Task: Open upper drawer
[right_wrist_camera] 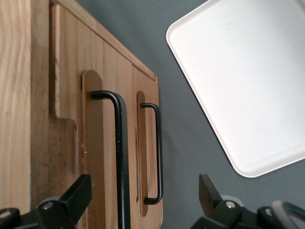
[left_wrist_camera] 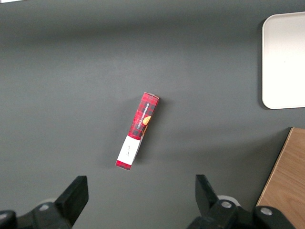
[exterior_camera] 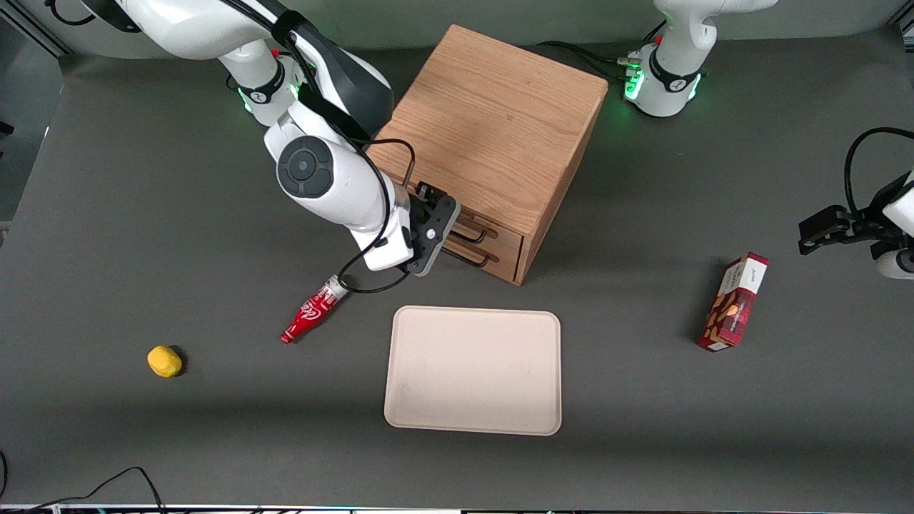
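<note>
Black two-finger gripper (right_wrist_camera: 143, 195), fingers spread wide, still above thin black wire handle (right_wrist_camera: 118, 157) of shallow light-oak upper drawer (right_wrist_camera: 102, 143); lower around it, close squarely, pull straight out.

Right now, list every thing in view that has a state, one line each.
upper drawer: shut, handle not gripped
bottom drawer: shut
gripper: open, in front of the drawers, fingers still above the upper handle
tray: empty, flat
cola bottle: lying down
snack box: closed, on the table
</note>
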Available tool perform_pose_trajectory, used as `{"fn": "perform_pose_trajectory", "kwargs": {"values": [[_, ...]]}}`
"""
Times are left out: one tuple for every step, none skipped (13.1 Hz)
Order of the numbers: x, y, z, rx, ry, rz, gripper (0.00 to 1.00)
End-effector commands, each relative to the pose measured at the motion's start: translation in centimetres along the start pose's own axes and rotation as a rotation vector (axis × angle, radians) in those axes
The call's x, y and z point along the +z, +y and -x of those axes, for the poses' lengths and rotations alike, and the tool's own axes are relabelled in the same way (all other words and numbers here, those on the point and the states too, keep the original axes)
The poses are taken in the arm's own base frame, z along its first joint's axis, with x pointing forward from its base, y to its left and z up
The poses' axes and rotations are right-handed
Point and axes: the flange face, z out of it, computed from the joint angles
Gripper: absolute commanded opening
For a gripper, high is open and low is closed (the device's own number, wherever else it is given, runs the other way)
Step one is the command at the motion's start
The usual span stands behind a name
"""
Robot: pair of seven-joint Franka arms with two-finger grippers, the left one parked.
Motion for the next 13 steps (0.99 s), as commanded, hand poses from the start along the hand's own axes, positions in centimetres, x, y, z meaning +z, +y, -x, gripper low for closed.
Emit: {"fn": "perform_pose_trajectory", "kwargs": {"values": [[1.1,0.1,0.4,0.005,-0.003,-0.019,1.0],[1.0,0.4,0.5,-0.006,-0.003,-0.019,1.0],[1.1,0.5,0.6,-0.011,-0.004,-0.019,1.0],[1.2,0.5,0.5,-0.013,-0.005,-0.018,1.0],[1.6,0.7,0.6,-0.011,-0.007,-0.021,1.0],[1.9,1.0,0.5,-0.01,-0.002,-0.019,1.0],[2.1,1.2,0.5,-0.01,0.0,-0.017,1.0],[2.4,1.5,0.5,-0.007,0.005,-0.017,1.0],[2.4,2.0,0.4,-0.001,0.013,-0.016,1.0],[2.5,2.5,0.5,0.002,0.014,-0.014,1.0],[2.3,3.3,0.7,0.0,0.013,0.0,1.0],[1.9,4.4,0.7,0.0,0.023,0.008,1.0],[1.2,5.2,0.5,-0.009,0.038,0.013,1.0]]}}
